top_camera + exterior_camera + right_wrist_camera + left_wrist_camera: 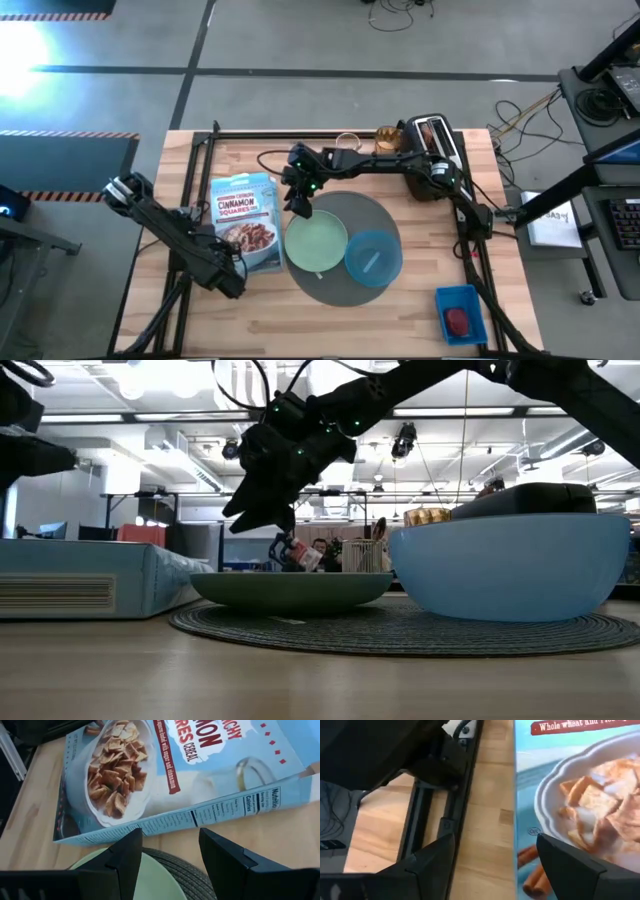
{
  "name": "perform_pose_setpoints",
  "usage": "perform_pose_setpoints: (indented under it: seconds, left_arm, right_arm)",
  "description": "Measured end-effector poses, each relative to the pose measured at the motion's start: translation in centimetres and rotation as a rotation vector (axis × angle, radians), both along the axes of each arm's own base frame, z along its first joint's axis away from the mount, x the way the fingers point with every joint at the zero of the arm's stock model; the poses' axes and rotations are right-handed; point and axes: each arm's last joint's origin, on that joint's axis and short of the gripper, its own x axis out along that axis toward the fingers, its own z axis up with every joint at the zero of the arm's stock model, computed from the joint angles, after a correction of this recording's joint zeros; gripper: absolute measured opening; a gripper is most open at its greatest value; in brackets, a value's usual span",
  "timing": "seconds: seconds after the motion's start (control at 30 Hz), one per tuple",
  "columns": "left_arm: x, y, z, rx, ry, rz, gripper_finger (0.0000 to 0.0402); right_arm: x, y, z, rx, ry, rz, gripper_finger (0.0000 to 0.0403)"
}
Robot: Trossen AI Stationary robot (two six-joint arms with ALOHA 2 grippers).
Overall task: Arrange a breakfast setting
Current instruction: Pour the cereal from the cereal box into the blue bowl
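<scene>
The right gripper, jaws parted and empty, is being held above the pale green plate beside the cereal box, where the left gripper is moving partly open above the table.

Overhead looking down, low table-level, wrists close, sharing cereal box

On the table, the plate and bowl sit side by side on the mat, bowl to the right. The cereal box lies flat just left of the plate. The toaster and glass stand behind the mat.
</scene>
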Motion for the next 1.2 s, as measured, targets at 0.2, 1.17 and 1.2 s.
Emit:
perform_pose_setpoints:
  seconds: [0.2,1.17,1.2]
  left_arm:
    - [-0.3,-0.2,-1.4,-0.029,0.146,0.07,0.0267]
    - [3.8,-2.3,-1.2,0.014,-0.206,-0.136,0.026]
    - [3.9,-2.4,-1.4,0.005,-0.213,-0.144,0.026]
  right_arm:
    - [0.0,0.2,0.0,0.0,0.0,0.004,0.0187]
    - [0.0,0.3,-0.1,0.019,0.014,-0.01,0.0187]
    - [0.0,0.3,-0.1,0.02,0.017,-0.01,0.0187]
